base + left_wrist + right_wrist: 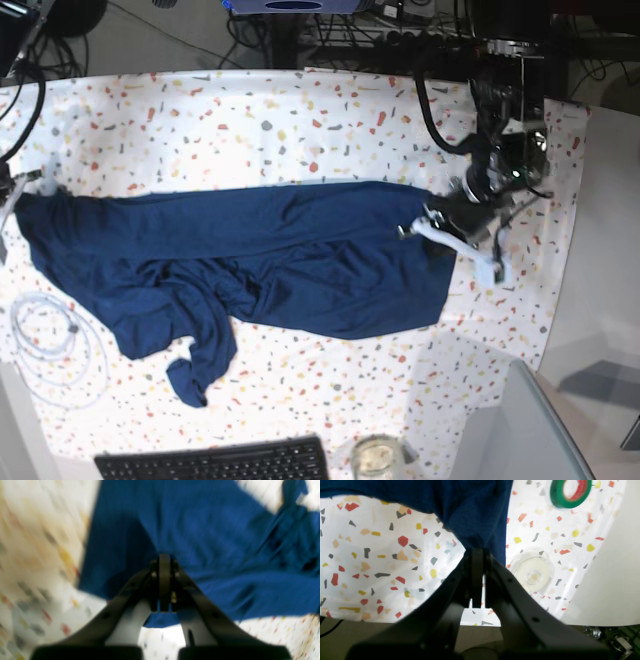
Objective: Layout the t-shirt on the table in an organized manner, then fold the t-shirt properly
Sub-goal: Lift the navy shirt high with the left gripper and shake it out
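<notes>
The dark navy t-shirt (270, 255) lies stretched left to right across the speckled table (300, 120), rumpled at its lower left where a sleeve hangs down. My left gripper (440, 232) is shut on the t-shirt's right edge. In the blurred left wrist view its jaws (164, 558) pinch a fold of the blue t-shirt (212, 530). My right gripper (476, 552) is shut on a bunched corner of the t-shirt (470, 510) well above the table (382, 555). In the base view that corner sits at the far left edge, and the right arm barely shows there.
A green tape roll (570, 492) and a clear round object (533, 573) lie beside the right gripper. A white cable coil (50, 340) rests at the left. A black keyboard (215, 462) and a glass jar (375, 458) sit at the front edge, beside a plain grey surface (520, 430).
</notes>
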You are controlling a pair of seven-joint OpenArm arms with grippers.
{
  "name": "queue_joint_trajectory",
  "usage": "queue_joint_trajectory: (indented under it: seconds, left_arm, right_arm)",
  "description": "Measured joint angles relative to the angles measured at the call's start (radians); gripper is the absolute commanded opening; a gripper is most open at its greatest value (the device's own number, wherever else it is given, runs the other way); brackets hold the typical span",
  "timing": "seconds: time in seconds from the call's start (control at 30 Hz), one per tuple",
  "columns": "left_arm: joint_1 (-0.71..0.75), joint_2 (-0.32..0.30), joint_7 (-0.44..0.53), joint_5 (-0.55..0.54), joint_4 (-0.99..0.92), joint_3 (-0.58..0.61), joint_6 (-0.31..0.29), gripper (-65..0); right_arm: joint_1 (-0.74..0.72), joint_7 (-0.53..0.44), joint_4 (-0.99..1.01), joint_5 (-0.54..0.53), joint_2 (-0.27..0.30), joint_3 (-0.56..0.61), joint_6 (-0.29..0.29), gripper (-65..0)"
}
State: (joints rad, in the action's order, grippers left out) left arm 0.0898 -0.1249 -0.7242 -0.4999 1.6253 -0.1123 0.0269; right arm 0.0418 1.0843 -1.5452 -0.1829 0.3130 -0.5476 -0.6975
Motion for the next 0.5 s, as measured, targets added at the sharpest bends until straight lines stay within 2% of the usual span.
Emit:
queue_joint_trajectory:
  seconds: [0.17, 0.3, 0.4, 0.5]
  left_arm:
    - [-0.008, 0.0, -0.052, 0.0, 0.064, -0.002, 0.0, -65.0]
    - [-0.043, -0.008, -0.051, 0.001, 0.109, -0.002, 0.0, -65.0]
    - [-0.089, -0.027, -0.05, -0.003, 0.13, -0.002, -0.001, -65.0]
    - [-0.138, -0.034, -0.053, 0.001, 0.131, -0.002, 0.0, -65.0]
  right_arm:
    - [0.002, 0.008, -0.042, 0.002, -0.003, 0.0, 0.0, -64.7]
    - [0.003, 0.012, -0.148, -0.001, -0.002, 0.0, 0.0, -64.7]
    - [-0.016, 0.063, -0.19, -0.001, 0.002, 0.0, 0.0, -64.7]
    - [-0.064, 0.068, -0.196, 0.002, 0.029, -0.001, 0.0, -64.7]
